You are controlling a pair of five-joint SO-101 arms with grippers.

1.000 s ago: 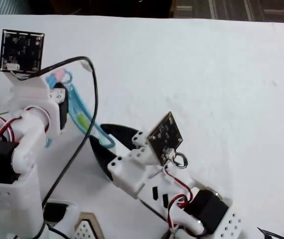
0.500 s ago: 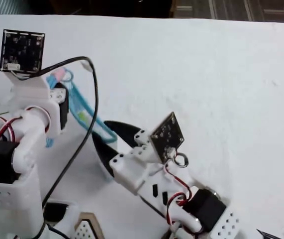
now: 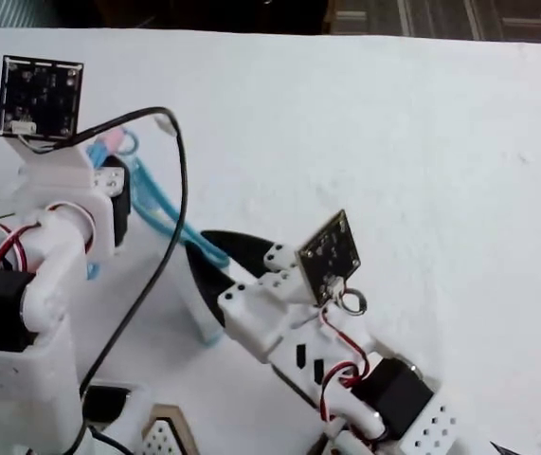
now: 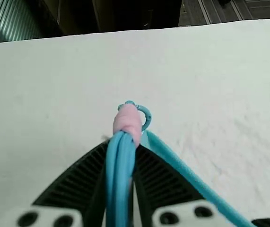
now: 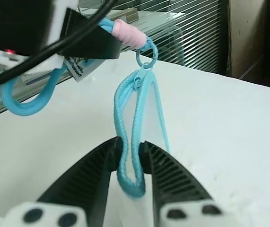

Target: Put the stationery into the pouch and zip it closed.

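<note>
The pouch is translucent with a blue zipper edge, and it hangs stretched between my two grippers above the white table. My left gripper is shut on the pouch's blue strap, just behind its pink sleeve and ring. That same gripper appears in the right wrist view, with the strap's loop drooping behind it. My right gripper is shut on the blue zipper edge lower down. From above, the blue edge runs from the left arm to the right gripper.
The white table stretches open toward the far side and the right. A black cable arcs over from the left arm's camera board. Both arm bases crowd the near edge.
My right gripper has shifted a little to the right, drawing the blue zipper edge with it. The left arm has stayed in place with the strap.
</note>
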